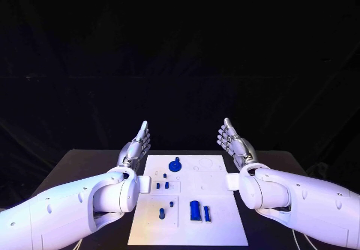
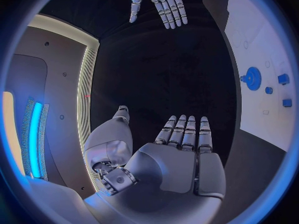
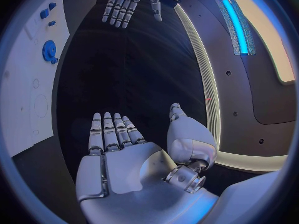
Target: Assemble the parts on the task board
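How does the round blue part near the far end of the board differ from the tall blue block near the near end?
The round blue part is disc-shaped with a knob; the tall blue block is rectangular. The round part sits toward the board's far end, the block toward its near end. Both are blue and untouched on the white task board.

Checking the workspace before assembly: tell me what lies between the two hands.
In the head view, the far end of the task board with a round blue part lies between the left hand and right hand.
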Tool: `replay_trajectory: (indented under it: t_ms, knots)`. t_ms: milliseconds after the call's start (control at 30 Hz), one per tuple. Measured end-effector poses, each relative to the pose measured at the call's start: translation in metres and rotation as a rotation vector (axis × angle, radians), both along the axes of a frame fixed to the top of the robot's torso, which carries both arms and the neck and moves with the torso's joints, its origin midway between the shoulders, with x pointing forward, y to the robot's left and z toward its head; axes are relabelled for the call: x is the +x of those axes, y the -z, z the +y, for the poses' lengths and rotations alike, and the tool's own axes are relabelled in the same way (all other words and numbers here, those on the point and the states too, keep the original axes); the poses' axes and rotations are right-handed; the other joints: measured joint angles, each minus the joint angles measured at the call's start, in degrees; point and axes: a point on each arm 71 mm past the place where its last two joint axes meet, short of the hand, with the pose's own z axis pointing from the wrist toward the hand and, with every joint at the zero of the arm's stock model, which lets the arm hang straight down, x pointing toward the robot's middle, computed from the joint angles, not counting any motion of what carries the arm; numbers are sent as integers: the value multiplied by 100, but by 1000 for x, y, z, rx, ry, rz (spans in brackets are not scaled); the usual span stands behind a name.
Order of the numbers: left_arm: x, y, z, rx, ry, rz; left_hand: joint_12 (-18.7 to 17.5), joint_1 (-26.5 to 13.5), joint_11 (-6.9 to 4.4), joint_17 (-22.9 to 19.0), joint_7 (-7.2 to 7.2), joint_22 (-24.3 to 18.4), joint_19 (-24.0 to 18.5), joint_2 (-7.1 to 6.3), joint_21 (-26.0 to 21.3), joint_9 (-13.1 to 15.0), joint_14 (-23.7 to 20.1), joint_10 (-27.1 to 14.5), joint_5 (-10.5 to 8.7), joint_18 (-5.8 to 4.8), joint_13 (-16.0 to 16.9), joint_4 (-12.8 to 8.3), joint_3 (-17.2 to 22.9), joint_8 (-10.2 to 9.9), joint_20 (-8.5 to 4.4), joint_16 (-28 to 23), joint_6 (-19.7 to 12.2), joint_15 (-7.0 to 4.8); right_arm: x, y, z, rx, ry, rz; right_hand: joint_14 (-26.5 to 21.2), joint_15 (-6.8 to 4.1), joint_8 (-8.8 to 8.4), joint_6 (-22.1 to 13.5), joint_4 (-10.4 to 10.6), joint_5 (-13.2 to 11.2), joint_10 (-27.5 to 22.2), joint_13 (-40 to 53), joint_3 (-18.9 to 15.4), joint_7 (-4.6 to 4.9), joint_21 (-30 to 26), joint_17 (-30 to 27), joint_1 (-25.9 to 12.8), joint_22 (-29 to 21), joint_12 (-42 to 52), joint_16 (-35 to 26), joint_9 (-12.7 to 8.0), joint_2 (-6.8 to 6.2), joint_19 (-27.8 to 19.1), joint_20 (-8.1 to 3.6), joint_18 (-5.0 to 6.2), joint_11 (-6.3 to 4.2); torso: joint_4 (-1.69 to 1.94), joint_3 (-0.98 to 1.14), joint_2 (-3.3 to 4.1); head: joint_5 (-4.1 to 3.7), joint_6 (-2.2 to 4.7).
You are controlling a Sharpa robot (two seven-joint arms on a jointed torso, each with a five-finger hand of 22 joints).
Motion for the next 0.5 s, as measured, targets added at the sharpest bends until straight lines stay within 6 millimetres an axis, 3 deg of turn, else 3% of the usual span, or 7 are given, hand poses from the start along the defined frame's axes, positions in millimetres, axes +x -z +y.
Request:
replay_trajectory:
  t_ms: [67,167,200,500]
  knots:
    - [0,0,1,7,-9,-5,0,-179,-16,-1,-11,-18,-93,1,0,0,-111,-125,0,-1,-1,0,0,0,-93,0,-115,-12,0,0,-1,-1,12,-2,-143,0,0,-126,0,0,-145,0,0,-16,0,-4,-182,-64,0,0,-9,0,-119,-32,-1,-3,0,0,0,0,0]
    - [0,-1,1,13,-18,-10,0,-436,-32,-1,-17,-32,-240,1,0,0,-274,-302,0,-2,-2,-16,-16,0,-180,0,-280,-20,0,0,-2,-2,25,-3,-335,-4,0,-300,0,-26,-332,0,0,-30,0,-8,-430,-151,0,0,-16,0,-286,-60,-87,-6,0,0,-1,0,0]
    - [0,-1,1,15,-20,-12,0,-510,-33,-2,-18,-35,-277,2,0,0,-325,-358,0,-58,-2,-16,-16,0,-203,0,-332,-21,0,0,-2,-2,28,-3,-399,-8,0,-354,-8,-26,-386,0,-8,-34,0,-8,-507,-177,0,0,-18,0,-337,-69,-86,-10,0,0,-1,0,0]
    - [0,-1,2,23,-31,-18,0,-1090,-49,-9,-36,-50,-606,2,0,1,-697,-764,0,-93,-2,-48,-16,1,-297,0,-708,-28,0,0,-3,-3,44,-5,-850,-8,-22,-756,-16,-48,-830,1,-16,-48,0,-10,-1082,-588,0,0,-25,2,-717,-101,-86,-13,0,-1,-1,0,1]
